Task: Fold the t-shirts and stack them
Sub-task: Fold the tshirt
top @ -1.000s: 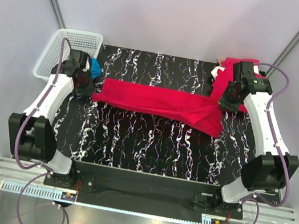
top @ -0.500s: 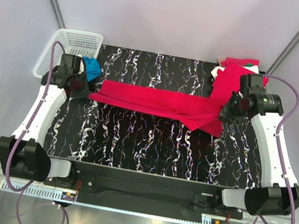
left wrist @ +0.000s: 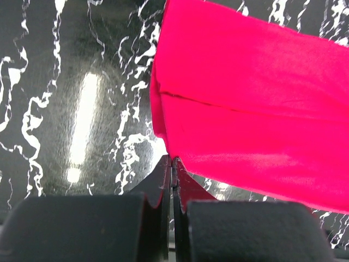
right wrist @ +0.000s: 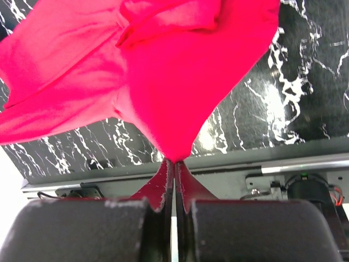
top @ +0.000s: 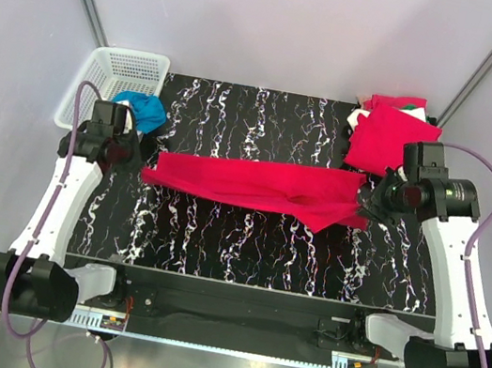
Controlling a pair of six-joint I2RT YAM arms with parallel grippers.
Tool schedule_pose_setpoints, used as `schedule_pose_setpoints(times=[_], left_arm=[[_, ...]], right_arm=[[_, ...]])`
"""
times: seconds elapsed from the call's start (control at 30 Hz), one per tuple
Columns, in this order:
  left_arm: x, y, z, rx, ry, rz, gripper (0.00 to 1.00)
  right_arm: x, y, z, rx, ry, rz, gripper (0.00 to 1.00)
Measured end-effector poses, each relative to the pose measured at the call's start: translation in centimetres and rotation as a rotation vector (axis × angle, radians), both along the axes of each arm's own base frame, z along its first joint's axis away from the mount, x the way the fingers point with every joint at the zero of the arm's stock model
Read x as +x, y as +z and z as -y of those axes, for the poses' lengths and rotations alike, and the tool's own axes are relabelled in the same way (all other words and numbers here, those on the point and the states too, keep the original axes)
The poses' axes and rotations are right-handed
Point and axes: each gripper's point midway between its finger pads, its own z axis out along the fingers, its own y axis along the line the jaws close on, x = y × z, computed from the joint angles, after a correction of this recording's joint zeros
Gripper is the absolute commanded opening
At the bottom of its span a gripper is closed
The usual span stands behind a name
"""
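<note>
T-shirt, bright red, spans the middle of the black marbled table as a long drawn-out band, held at both ends. At the far left a white basket stands by the table's corner, with a blue cloth hanging over its right edge. The left pincer is clenched on the shirt's left edge. The right pincer is clamped on a bunched corner at the right end. In the far right corner lies a pile of red t-shirts, with white and green showing at its back.
</note>
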Motion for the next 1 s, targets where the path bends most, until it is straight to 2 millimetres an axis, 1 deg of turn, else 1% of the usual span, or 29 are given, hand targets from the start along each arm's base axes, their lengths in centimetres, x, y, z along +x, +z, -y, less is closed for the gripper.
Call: schedule_pose_setpoints(times=[0.13, 0.27, 0.5, 0.57, 0.67, 0.8, 0.9, 1.0], left_arm=[[-0.6, -0.8, 0.0, 0.000, 0.001, -0.032, 0.00], [-0.5, -1.3, 0.0, -0.001, 0.004, -0.052, 0.00], [0.2, -3.8, -0.2, 0.006, 0.009, -0.147, 0.00], [0.5, -4.1, -0.2, 0.007, 0.010, -0.163, 0.00], [1.5, -4.3, -0.2, 0.009, 0.010, -0.172, 0.00], [2.8, -4.6, -0.3, 0.010, 0.011, -0.186, 0.00], [3.6, -5.0, -0.3, 0.010, 0.010, -0.197, 0.00], [4.3, -5.3, -0.3, 0.011, 0.007, -0.208, 0.00]], right_arm=[[-0.6, -0.5, 0.1, -0.004, 0.000, -0.023, 0.00], [0.2, -1.6, 0.1, -0.021, 0.011, -0.069, 0.00], [4.0, -5.4, -0.3, -0.059, 0.048, -0.180, 0.00], [5.2, -6.0, -0.4, -0.070, 0.057, -0.193, 0.00], [7.6, -5.8, -0.6, -0.079, 0.073, -0.175, 0.00], [10.5, -4.6, -0.6, -0.101, 0.082, -0.118, 0.00], [12.1, -4.0, -0.6, -0.113, 0.087, -0.090, 0.00], [13.1, -4.7, -0.6, -0.128, 0.092, -0.102, 0.00]])
